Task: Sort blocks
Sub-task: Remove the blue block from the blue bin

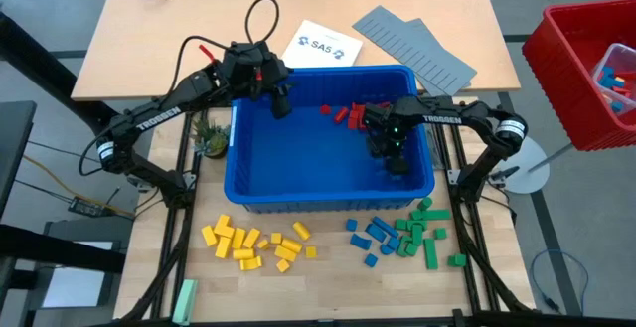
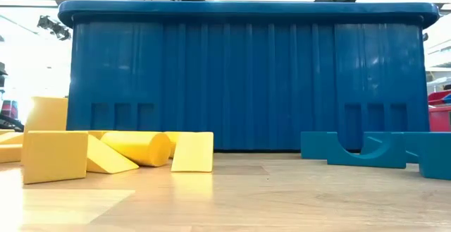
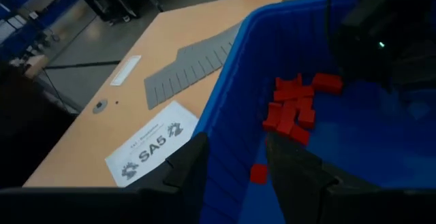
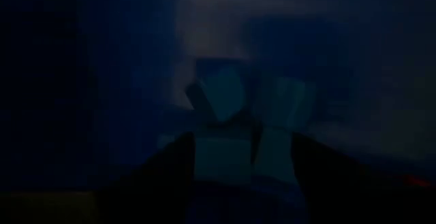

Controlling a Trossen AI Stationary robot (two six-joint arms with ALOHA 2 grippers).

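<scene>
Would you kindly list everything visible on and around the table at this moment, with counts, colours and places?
Blue bin: one, blue, middle of the table.
Red blocks: a small cluster, red, inside the bin by its far wall.
Yellow blocks: over a dozen, yellow, in front of the bin toward the left.
Blue blocks: about ten, blue, in front of the bin toward the right.
Green blocks: about a dozen, green, right of the blue ones.
Grey ridged panels: two, grey, overlapping behind the bin.
SA5 sheet: one, white, behind the bin.
Pale green bar: one, near front-left edge.
Red crate: one, red, off to the right.
Left gripper: open, over the bin's far-left corner.
Right gripper: low inside the bin's right side.
</scene>
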